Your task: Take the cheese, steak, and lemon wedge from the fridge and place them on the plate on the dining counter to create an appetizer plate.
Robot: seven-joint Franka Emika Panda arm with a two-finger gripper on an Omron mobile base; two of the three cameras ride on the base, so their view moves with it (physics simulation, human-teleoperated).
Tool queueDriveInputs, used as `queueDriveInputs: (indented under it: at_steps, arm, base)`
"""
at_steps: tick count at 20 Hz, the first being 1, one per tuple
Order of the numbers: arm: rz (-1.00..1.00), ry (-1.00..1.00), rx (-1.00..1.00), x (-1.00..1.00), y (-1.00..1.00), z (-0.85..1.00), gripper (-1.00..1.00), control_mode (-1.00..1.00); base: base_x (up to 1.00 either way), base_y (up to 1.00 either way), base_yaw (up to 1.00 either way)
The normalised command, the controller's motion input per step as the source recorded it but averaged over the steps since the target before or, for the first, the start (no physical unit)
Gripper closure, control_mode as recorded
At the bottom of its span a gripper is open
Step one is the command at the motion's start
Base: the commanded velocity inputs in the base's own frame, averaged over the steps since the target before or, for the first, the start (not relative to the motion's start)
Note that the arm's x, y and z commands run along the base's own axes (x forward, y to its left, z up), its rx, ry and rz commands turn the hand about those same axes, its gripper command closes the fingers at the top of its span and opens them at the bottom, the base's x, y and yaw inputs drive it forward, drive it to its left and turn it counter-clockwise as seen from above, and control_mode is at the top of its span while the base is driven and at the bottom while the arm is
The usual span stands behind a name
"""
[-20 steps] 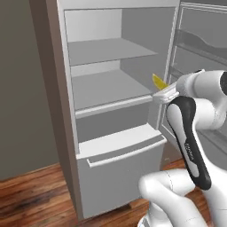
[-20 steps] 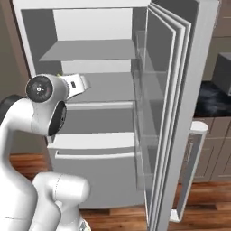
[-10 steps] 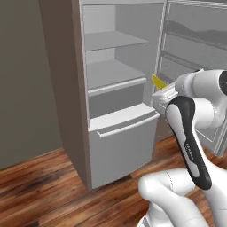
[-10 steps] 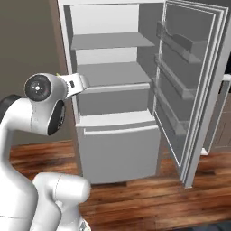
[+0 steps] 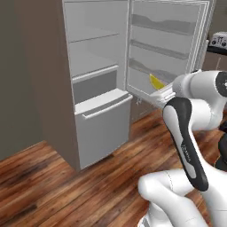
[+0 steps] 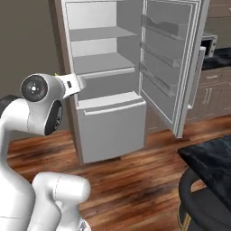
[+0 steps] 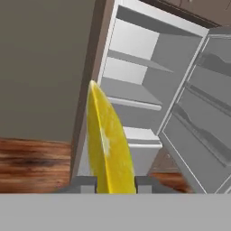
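lemon wedge (image 7: 108,144) clamped in claw (image 7: 115,184), well clear of open fridge (image 7: 135,103)

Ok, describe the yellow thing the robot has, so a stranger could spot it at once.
Start at the tall light grey fridge, its door swung open. In front of it the white arm's gripper is shut on the lemon wedge. It is a pale yellow crescent standing up between the two dark fingertips, the one bright thing against the grey shelves.
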Motion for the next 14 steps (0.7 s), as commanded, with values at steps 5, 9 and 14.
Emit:
queueDriveInputs:
  at_steps: [5, 9, 14]
  arm:
    - [0.0, 0.0, 0.0, 0.0, 0.0, 0.0, 1.0, 1.0]
    - [0.0, 0.0, 0.0, 0.0, 0.0, 0.0, 1.0, 1.0]
    - [0.0, 0.0, 0.0, 0.0, 0.0, 0.0, 1.0, 1.0]
  base:
    - [-1.0, -0.04, -0.35]
    - [-0.79, -0.47, -0.29]
    - [-0.36, -0.76, -0.24]
